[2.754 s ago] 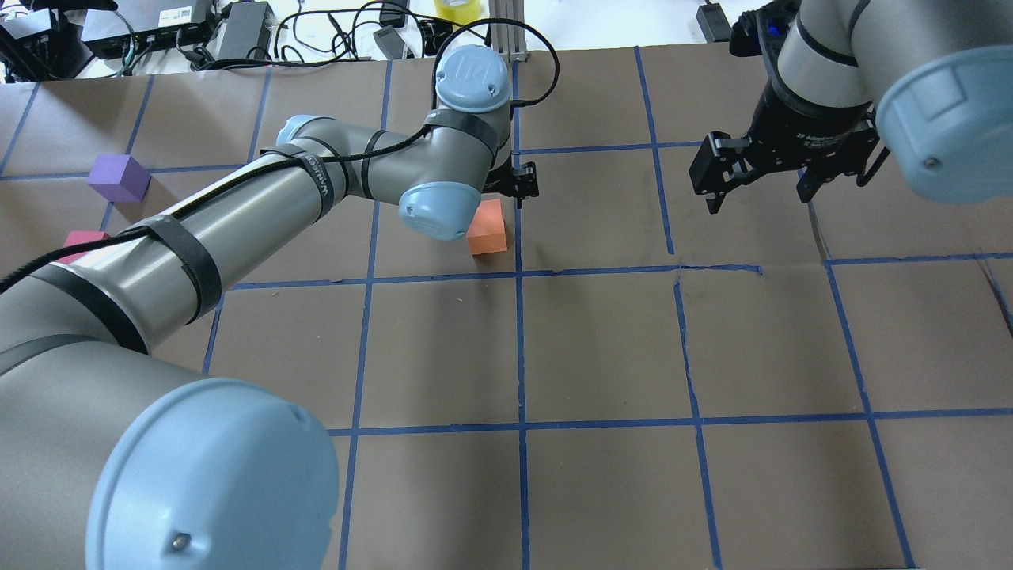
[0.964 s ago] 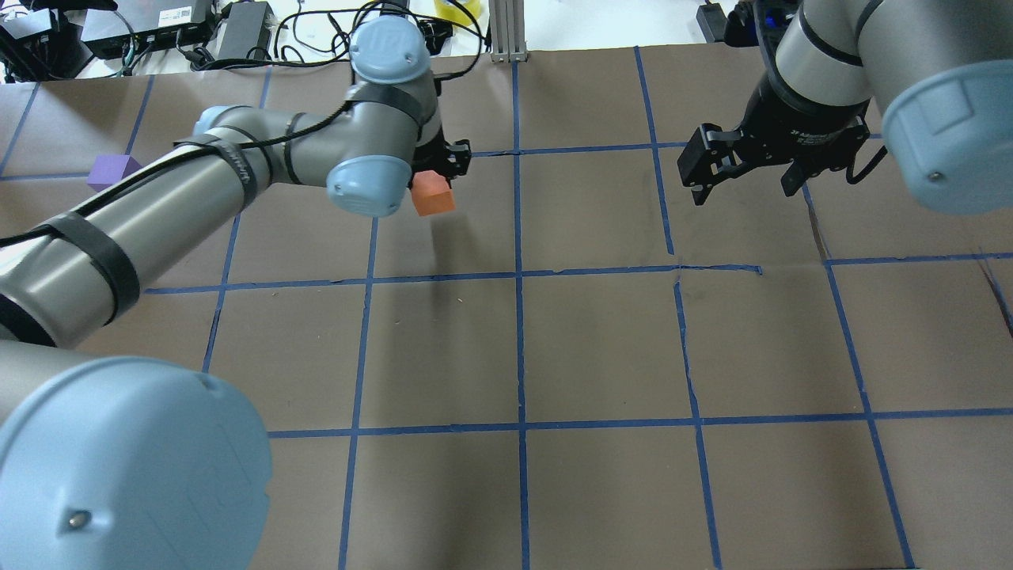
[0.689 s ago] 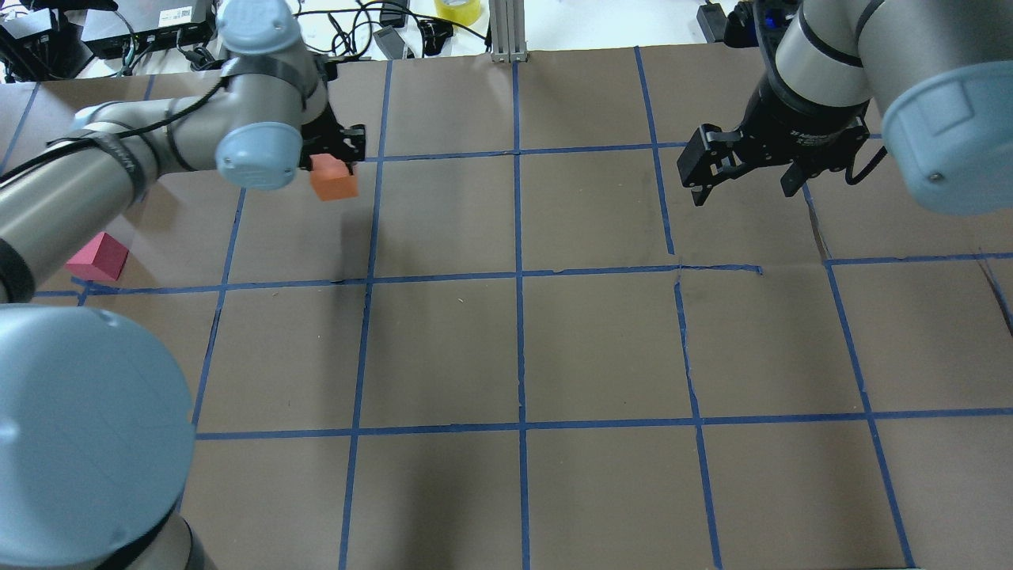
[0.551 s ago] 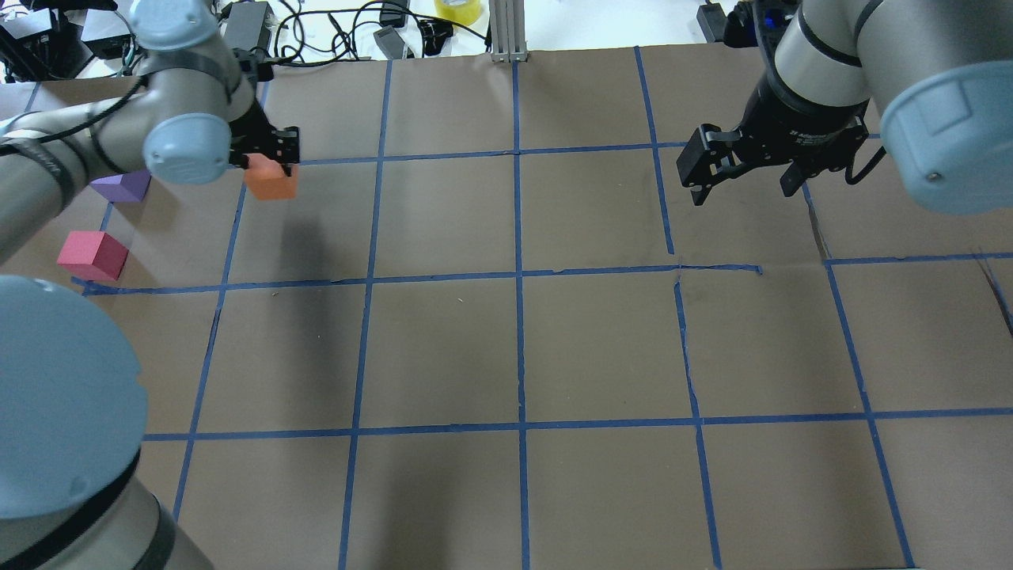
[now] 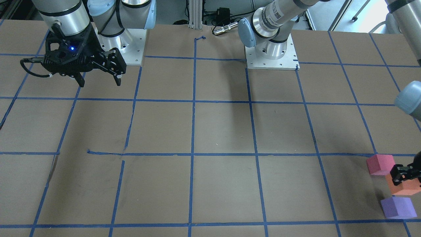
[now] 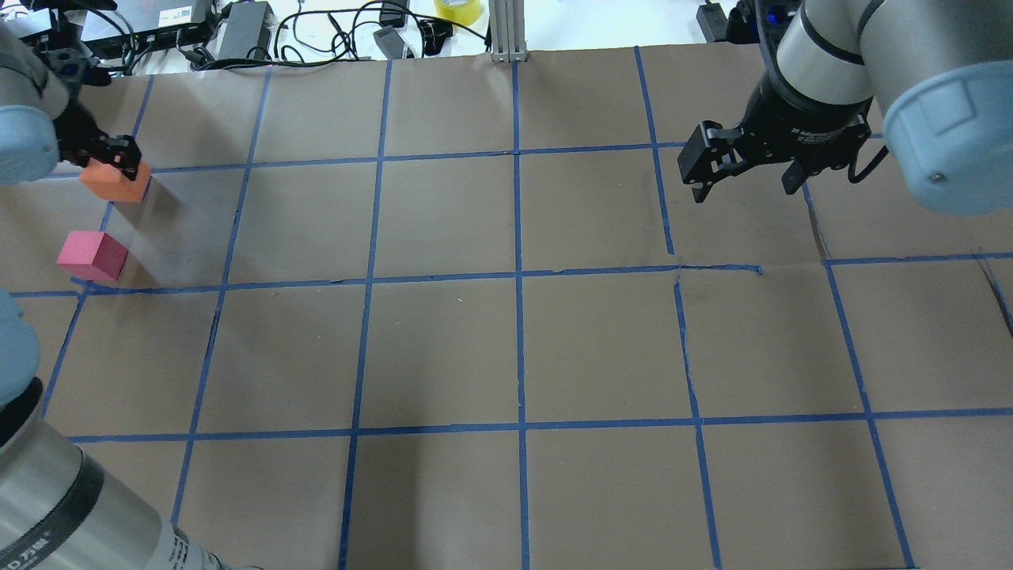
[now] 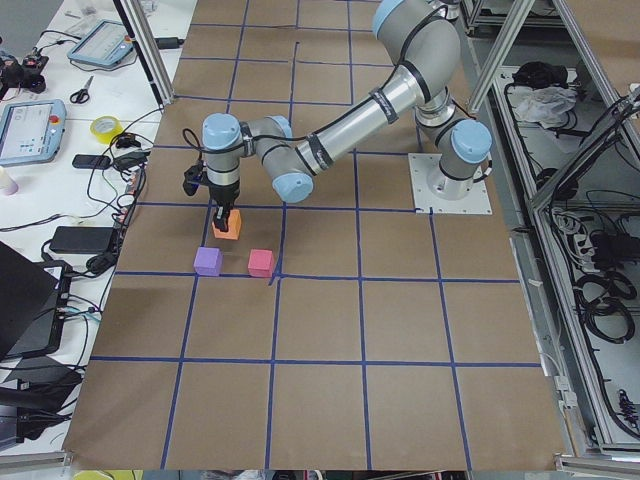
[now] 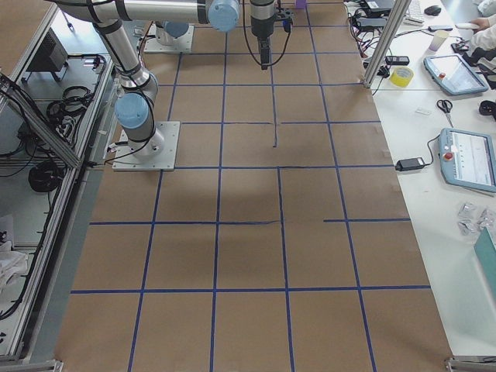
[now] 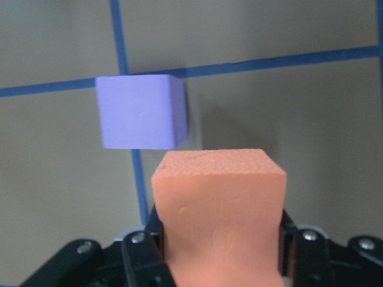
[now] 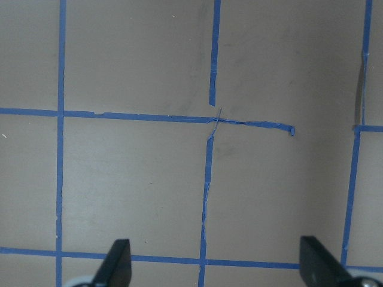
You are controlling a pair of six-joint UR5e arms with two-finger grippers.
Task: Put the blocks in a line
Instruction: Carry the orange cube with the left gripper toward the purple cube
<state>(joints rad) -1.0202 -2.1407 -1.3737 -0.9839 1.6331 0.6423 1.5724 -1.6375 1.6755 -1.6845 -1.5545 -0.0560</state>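
Note:
My left gripper (image 6: 111, 156) is shut on the orange block (image 6: 115, 181) and holds it at the table's far left. In the left wrist view the orange block (image 9: 218, 215) sits between the jaws, with the purple block (image 9: 140, 112) on the table just beyond it. In the front-facing view the orange block (image 5: 406, 186) lies between the pinkish-red block (image 5: 380, 164) and the purple block (image 5: 397, 207). The pinkish-red block (image 6: 92, 256) stands alone. In the overhead view the purple block is hidden. My right gripper (image 6: 744, 190) is open and empty, hovering at the far right.
Brown paper with a blue tape grid (image 6: 518, 273) covers the table. Cables, power bricks and a yellow tape roll (image 6: 457, 8) lie past the far edge. The arms' base plates (image 5: 271, 56) are at the robot's side.
My left gripper took hold of the orange block at the table's middle and carried it far left, beside the purple and pinkish-red blocks. The right gripper has hardly moved.

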